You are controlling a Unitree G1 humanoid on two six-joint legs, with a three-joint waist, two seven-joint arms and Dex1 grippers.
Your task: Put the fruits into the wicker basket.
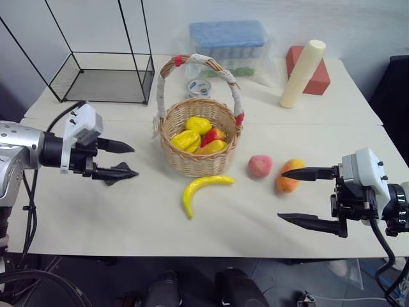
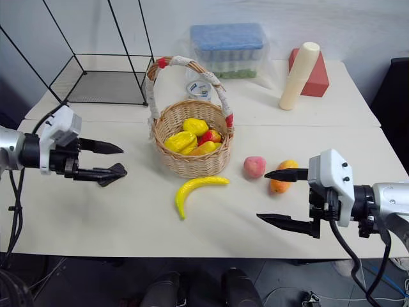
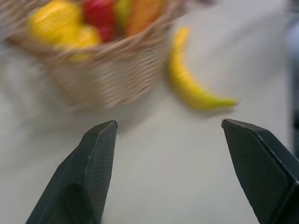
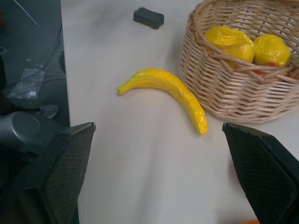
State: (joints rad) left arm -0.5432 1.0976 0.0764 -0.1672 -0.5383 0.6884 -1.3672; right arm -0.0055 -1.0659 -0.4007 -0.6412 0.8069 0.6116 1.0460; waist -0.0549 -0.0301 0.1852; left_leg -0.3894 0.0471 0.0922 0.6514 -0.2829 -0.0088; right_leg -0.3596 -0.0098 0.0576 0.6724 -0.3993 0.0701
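Observation:
The wicker basket (image 1: 198,163) stands mid-table, with lumpy yellow and red pieces (image 1: 199,133) inside. In front of it on the table lies the banana (image 1: 203,190). The peach (image 1: 259,165) and the mango (image 1: 289,180) sit to the basket's right. My left gripper (image 1: 134,161) hovers left of the basket, open and empty, pointing toward it. My right gripper (image 1: 281,195) is open near the table's right front. Its upper finger reaches across the mango and nothing is between its fingers. The right wrist view shows the banana (image 4: 168,88) beside the basket (image 4: 233,93).
A small black block (image 4: 148,17) lies on the table below my left gripper. At the back stand a black wire-frame box (image 1: 105,80), a blue-lidded container (image 1: 228,45), a tape roll (image 1: 199,87), a cream cylinder (image 1: 302,73) and a red block (image 1: 314,77).

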